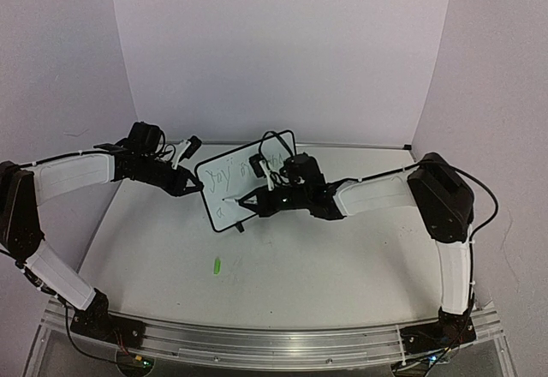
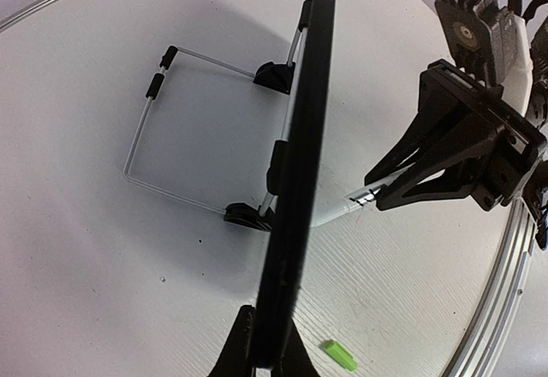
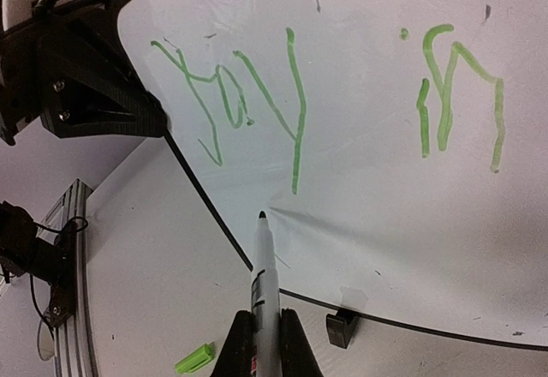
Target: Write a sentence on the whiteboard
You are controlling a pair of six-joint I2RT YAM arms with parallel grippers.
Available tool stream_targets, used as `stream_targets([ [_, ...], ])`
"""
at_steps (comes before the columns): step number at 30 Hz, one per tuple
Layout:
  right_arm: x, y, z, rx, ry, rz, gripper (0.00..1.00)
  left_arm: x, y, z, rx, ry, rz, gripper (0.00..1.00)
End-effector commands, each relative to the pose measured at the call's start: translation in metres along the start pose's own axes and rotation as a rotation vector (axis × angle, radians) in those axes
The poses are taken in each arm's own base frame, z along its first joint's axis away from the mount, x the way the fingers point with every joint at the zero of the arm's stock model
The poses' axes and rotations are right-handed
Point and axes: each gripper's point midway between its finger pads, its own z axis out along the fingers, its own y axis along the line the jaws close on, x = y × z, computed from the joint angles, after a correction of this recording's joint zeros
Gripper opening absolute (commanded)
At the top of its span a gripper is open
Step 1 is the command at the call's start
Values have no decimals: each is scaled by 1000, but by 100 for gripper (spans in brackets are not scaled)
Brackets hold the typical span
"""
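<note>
Right claw, closed on the marker, aims it up-frame at the whiteboard, tip just under the sentence; left claw pinches the board's edge.

**Board hemmed in at 9 and 3 o'clock; near counter free**

The whiteboard stands tilted mid-counter. The left tool blocks its 9 o'clock edge, clamped on the frame. The right tool, gripping a marker, reaches in from 3 o'clock with its forearm and covers the lower face. Behind the board, toward 12 o'clock, a wire stand takes up the surface. At 6 o'clock the counter lies free except for a small green cap.
</note>
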Motion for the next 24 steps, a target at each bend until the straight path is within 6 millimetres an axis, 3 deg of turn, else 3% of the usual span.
stream_targets([
  [1,-11,-4,3,-2,-28,7,0,-15,4,-4,-29,-24,30,0],
  [24,42,-28,12,37,71,83,0,-15,4,-4,-28,-24,28,0],
])
